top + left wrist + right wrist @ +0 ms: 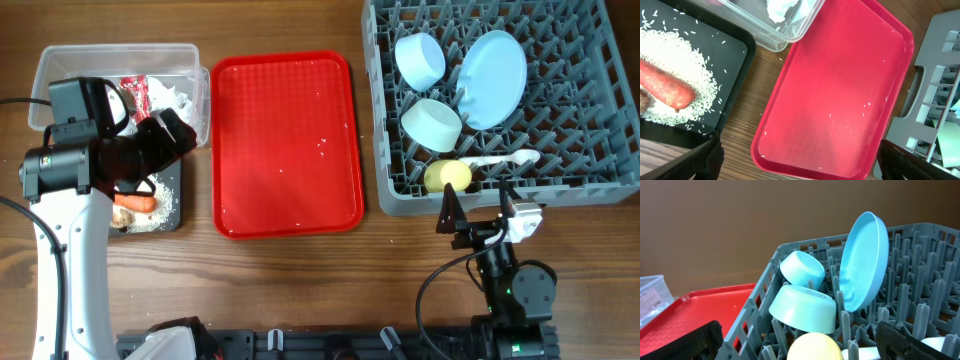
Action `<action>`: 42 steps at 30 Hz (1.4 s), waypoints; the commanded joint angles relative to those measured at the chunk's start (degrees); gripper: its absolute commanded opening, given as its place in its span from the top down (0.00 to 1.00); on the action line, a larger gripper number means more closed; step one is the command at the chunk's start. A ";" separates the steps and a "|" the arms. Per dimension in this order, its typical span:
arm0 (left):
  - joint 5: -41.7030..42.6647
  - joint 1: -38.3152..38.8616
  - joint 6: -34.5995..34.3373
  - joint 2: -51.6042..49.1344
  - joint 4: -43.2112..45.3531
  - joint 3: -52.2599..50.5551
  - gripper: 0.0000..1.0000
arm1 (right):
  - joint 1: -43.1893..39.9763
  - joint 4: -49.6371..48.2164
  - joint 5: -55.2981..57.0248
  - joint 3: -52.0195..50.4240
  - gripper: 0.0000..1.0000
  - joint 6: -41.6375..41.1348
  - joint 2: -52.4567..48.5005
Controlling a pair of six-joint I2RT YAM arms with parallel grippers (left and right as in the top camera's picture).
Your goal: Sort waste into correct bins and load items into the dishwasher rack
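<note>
We judge the job nearly finished. In the dishwasher rack [480, 201] the pale blue plate [493, 78] stands on edge between the pegs. The two pale blue bowls [420, 58] [432, 122] lie tipped beside it, and the yellow cup [447, 177] and the white spoon [497, 160] sit near the front wall. The waste looks sorted as well. The crumpled napkin with its red-printed wrapper [137, 92] is in the clear tub [60, 62], while the carrot [665, 85] lies on a bed of rice [685, 55] in the black tray [737, 55]. All we can see left to do is clear a scatter of rice grains [867, 104] from the red serving tray [285, 140] and perhaps a few specks from the desk [300, 290] beside it. They are too small to be sure of. The left gripper [807, 162] hangs above the gap between the black tray and the red one, its fingers spread wide and carrying nothing. The right gripper [478, 212] sits just in front of the rack, its fingers also spread wide and empty. The desk is brown wood with a visible grain, dry and uncluttered around the containers. A black rail [330, 345] runs along its near edge. Of the room beyond we see nothing, and the plain brown behind the rack in the right wrist view could be desk or wall, we cannot tell which.
</note>
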State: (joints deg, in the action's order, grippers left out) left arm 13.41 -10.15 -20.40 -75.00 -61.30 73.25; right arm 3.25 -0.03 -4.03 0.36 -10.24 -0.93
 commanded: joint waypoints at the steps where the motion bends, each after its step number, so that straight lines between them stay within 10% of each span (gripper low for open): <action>1: 0.07 -0.15 0.28 0.26 0.15 0.68 0.00 | 0.17 -0.26 -0.92 -0.07 0.00 -0.66 0.28; 8: 0.04 0.42 0.28 5.38 0.15 0.59 0.00 | 0.17 -0.26 -0.92 -0.07 0.00 -0.66 0.28; 18: -1.75 8.81 0.68 43.74 1.42 -17.92 0.00 | 0.17 -0.26 -0.92 -0.07 0.00 -0.68 0.28; 27: -1.81 8.83 0.74 66.84 52.57 -55.87 0.00 | 0.17 -0.26 -0.92 -0.07 0.00 -0.66 0.28; 42: -7.98 10.38 5.29 74.84 63.65 -72.94 0.00 | 0.17 -0.26 -0.92 -0.07 0.00 -0.66 0.28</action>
State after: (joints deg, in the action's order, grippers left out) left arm 6.59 -0.10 -16.80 -0.78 2.09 1.58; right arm 3.25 -0.03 -4.08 0.36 -10.26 -0.91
